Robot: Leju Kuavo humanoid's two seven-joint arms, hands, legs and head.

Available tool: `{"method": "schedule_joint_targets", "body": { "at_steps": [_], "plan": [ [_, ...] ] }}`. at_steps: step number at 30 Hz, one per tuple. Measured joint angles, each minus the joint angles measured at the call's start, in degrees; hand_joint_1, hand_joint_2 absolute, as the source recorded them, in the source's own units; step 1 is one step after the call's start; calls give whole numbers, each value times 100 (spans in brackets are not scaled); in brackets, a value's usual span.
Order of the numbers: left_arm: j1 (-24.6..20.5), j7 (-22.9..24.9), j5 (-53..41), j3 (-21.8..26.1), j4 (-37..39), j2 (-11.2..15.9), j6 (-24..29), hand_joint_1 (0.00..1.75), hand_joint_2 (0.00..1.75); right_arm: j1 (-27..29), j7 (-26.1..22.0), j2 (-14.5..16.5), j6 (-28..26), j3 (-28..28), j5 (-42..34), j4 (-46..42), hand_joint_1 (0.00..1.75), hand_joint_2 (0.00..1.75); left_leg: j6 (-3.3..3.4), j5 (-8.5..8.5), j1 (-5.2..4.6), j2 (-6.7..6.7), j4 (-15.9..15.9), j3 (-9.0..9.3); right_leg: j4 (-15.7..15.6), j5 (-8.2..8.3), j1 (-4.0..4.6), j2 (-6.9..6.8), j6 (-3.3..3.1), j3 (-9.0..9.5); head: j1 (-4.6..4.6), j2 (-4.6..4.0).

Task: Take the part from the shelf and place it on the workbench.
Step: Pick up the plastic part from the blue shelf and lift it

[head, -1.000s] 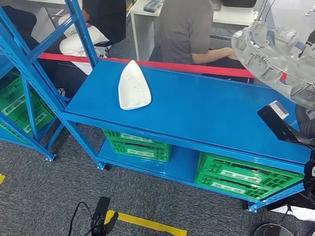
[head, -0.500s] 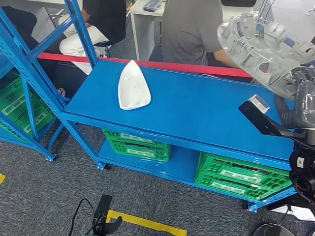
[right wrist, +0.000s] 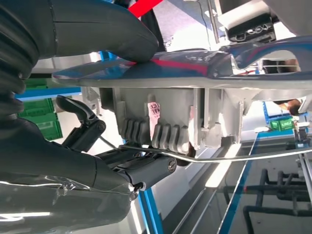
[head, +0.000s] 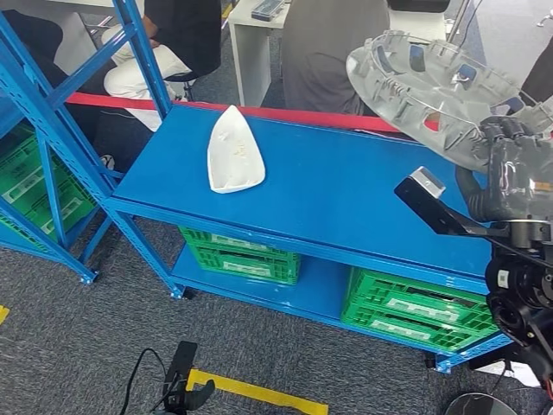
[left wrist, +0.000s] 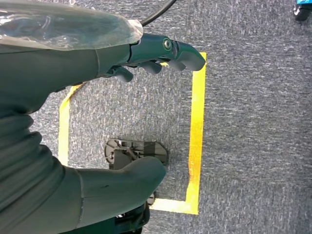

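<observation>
Carrying the grey part (head: 430,82) above the far right end of the blue workbench (head: 326,199), the right hand (head: 515,177) grips it at its near right edge; the right wrist view shows the thumb (right wrist: 110,29) pressed over the part's rim and the darker fingers (right wrist: 147,168) closed beneath its ribbed underside. The part is clear of the shelf and tilted, not yet touching the blue surface, so the step in hand looks to be the carry toward the set-down. The next move likely calls for lowering the part level onto bare bench top and only then releasing it. The left hand (left wrist: 110,122) hangs over the grey carpet, fingers apart and holding nothing, above a yellow tape square (left wrist: 197,131) and a dark floor fitting (left wrist: 136,152). A white shell-shaped piece (head: 233,151) lies toward the far left of the bench, well apart from the part, so it should not hinder placing. A red band (head: 313,117) runs along the bench's far edge, and people (head: 326,52) sit just beyond it, near the part's far rim. Green crates (head: 417,316) sit on the lower level.
</observation>
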Motion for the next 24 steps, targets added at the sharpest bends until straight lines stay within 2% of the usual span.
{"method": "schedule_joint_targets", "body": {
  "at_steps": [13,19,24],
  "plan": [
    [-3,-39,1,0,1,0,10,0,175,-464,-231,378,-173,324,-314,478,175,175,-2,1,2,0,-1,-1,1,0,1,1,-1,-2,0,0],
    [-1,-73,3,0,1,0,150,0,175,-475,-350,552,-373,467,-1057,554,175,175,-2,1,2,1,-2,-1,1,0,1,2,-1,-5,0,0],
    [1,-102,-13,0,1,1,180,0,175,-449,-649,652,-577,587,-1699,557,175,175,-2,1,2,2,-2,-1,1,0,1,2,-1,-5,0,0]
  ]
}}
